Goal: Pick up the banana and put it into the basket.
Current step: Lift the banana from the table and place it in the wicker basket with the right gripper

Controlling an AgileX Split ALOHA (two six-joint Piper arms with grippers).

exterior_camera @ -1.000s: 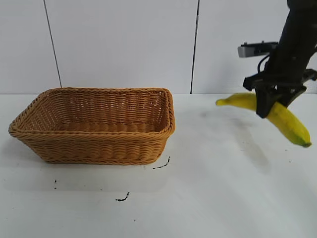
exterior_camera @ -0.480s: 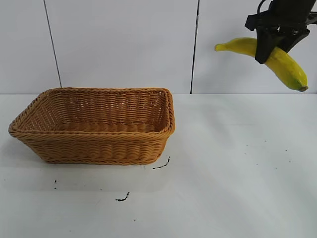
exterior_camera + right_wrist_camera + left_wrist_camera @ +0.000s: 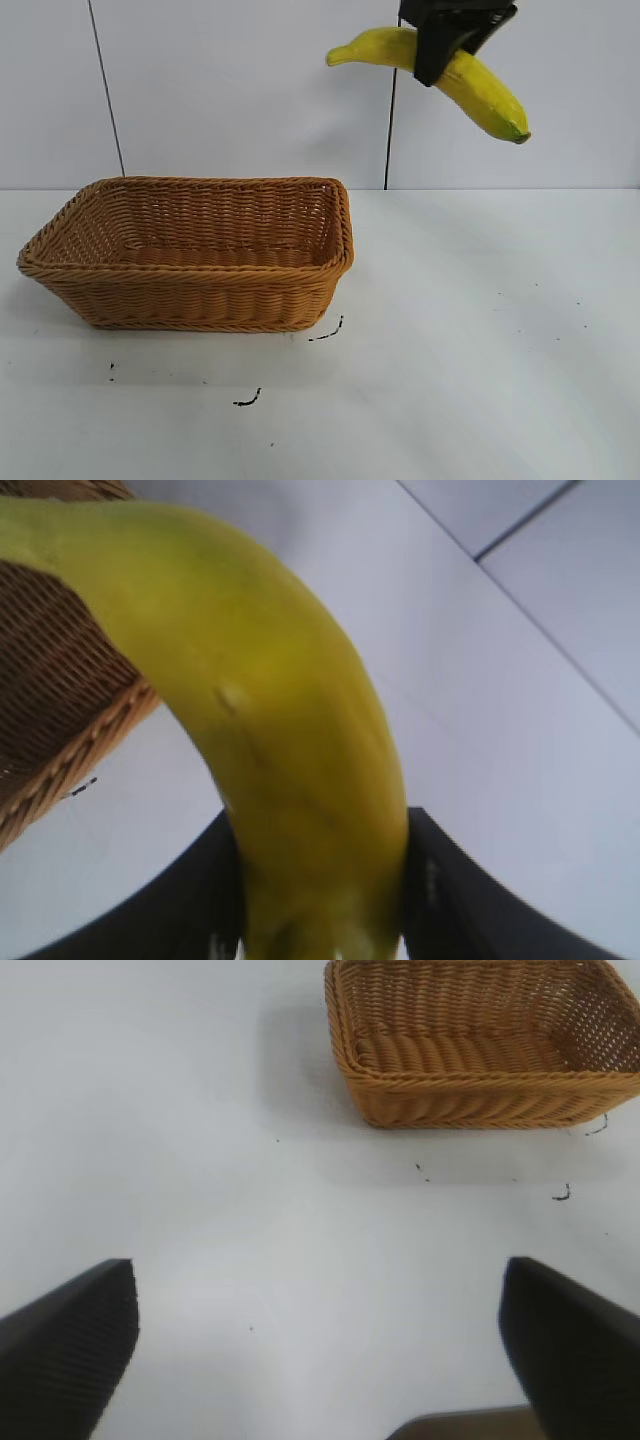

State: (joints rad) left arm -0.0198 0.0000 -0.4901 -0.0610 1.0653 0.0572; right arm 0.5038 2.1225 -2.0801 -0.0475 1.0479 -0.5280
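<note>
My right gripper (image 3: 437, 55) is shut on the yellow banana (image 3: 480, 90) and holds it high in the air, up and to the right of the basket (image 3: 190, 290). The banana slopes down to the right, its greenish tip lowest. In the right wrist view the banana (image 3: 280, 740) fills the space between the two black fingers (image 3: 160, 900), with the basket's corner (image 3: 60, 700) to its left. The tan-orange wicker basket stands on the table at the left with nothing showing inside. The left gripper (image 3: 320, 1340) is open, above bare table, with the basket (image 3: 480, 1100) farther off.
The white table (image 3: 480, 340) carries a few small black marks (image 3: 325, 332) in front of the basket. A white panelled wall (image 3: 250, 90) stands behind the table.
My right gripper has lifted the banana well up from near the table and carried it left, closer to the basket. The basket has not moved.
</note>
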